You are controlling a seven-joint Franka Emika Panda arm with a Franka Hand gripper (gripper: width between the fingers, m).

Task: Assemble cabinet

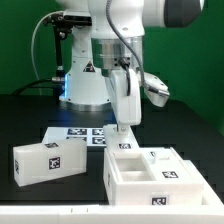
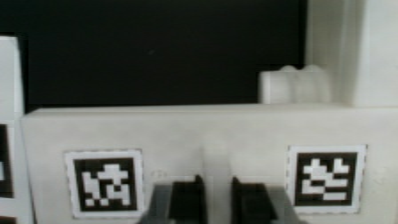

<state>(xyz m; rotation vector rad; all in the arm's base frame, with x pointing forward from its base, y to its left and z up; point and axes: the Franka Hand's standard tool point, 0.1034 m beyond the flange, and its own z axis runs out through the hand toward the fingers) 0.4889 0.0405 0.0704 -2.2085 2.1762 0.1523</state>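
The cabinet (image 1: 155, 172), a big white box frame with open compartments facing up, lies at the front on the exterior view's right. My gripper (image 1: 122, 132) reaches down to the cabinet's back corner on the exterior view's left. In the wrist view a white wall of the cabinet (image 2: 205, 130) carries two black-and-white tags (image 2: 103, 180) and fills the lower half of the picture. My gripper (image 2: 214, 205) is shut. Its dark fingers (image 2: 173, 205) stand close together right against that wall, with only a thin white piece between them. They most likely pinch it.
A smaller white tagged block (image 1: 45, 160) lies at the front on the exterior view's left. The marker board (image 1: 80, 134) lies flat behind it, beside the arm's base (image 1: 88, 90). The table is black. Cables hang at the back left.
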